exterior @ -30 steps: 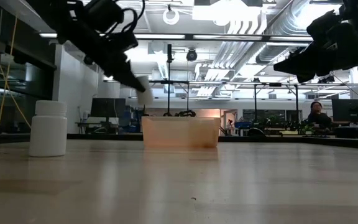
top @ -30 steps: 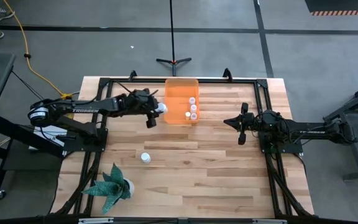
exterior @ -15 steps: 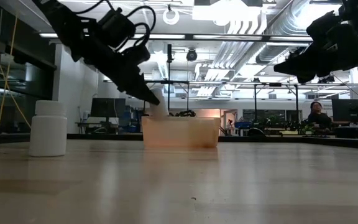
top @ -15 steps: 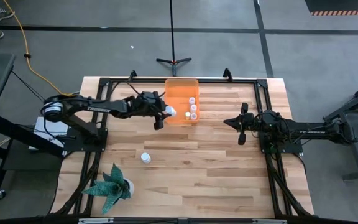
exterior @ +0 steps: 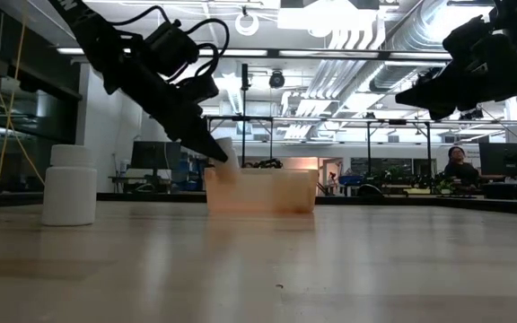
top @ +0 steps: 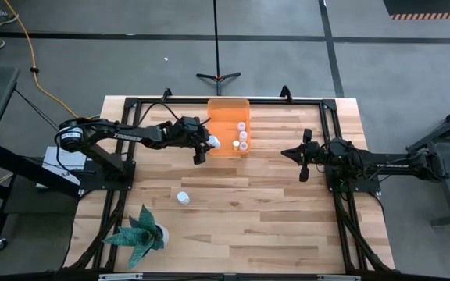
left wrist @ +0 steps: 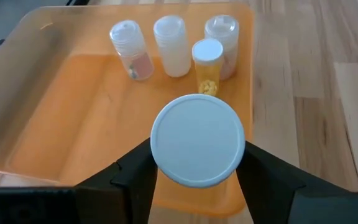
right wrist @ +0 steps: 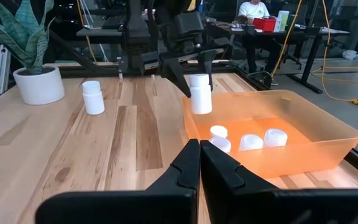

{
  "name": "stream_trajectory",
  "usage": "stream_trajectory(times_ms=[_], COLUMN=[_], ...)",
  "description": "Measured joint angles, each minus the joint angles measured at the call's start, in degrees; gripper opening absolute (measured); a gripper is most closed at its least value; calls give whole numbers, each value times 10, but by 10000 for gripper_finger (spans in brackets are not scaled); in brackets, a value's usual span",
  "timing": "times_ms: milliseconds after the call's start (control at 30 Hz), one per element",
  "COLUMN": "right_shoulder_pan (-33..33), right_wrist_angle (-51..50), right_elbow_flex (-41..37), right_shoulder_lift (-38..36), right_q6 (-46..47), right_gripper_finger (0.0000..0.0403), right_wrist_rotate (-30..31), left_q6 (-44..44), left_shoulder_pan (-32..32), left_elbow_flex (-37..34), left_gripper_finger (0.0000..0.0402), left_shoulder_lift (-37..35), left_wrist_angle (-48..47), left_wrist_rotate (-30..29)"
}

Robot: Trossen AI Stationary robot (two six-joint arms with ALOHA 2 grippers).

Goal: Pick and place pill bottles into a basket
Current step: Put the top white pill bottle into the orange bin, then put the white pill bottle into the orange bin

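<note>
My left gripper (top: 207, 145) is shut on a white pill bottle (top: 215, 142) just inside the left wall of the orange bin (top: 223, 112), near its near corner. The bottle's round cap (left wrist: 197, 140) fills the left wrist view, over the bin's floor (left wrist: 86, 118). Several small bottles (left wrist: 171, 43) stand upright in the bin along its right wall. Another white bottle (top: 183, 198) stands upright on the wood, nearer the front left. My right gripper (top: 303, 162) is shut and empty, to the right of the bin, above the table. My left gripper pinches the bottle between its two fingers (left wrist: 135, 177), one on each side of the body just under the cap (right wrist: 197, 79). The fingers slant down from the table's left. The bottle (exterior: 225, 152) hangs tilted, cap up, its lower end below the bin's rim.
A green spiky plant in a white pot (top: 141, 232) stands at the front left corner. A black frame (top: 131, 105) runs around the tabletop. Bare wood (top: 248, 211) lies between the bin and the front edge. A person (exterior: 457, 166) sits far off in the room.
My left gripper has carried the bottle toward the table's right and down, from left of the bin to just inside the bin's left wall. It has stayed shut on the bottle, which has stayed tilted.
</note>
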Motion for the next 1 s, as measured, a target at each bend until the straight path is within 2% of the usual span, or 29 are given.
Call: stream_trajectory(times_ms=[267,467,733,800,1000], right_shoulder_pan=[0,0,0,0,0], right_wrist_angle=[-9,-9,-9,-9,-9], right_elbow_flex=[0,0,0,0,0], right_shoulder_lift=[0,0,0,0,0], right_q6=[3,4,4,4,5], right_gripper_finger=[3,6,2,3,1], right_wrist_rotate=[0,0,0,0,0], left_q6=[0,7,26,25,-21], left_shoulder_pan=[0,0,0,0,-29], left_elbow_flex=[0,0,20,33,72], left_gripper_finger=[266,266,264,264,264], left_shoulder_lift=[0,-2,-46,-59,-86], left_wrist_angle=[-8,-8,-40,-76,-211], left_wrist_rotate=[0,0,0,14,135])
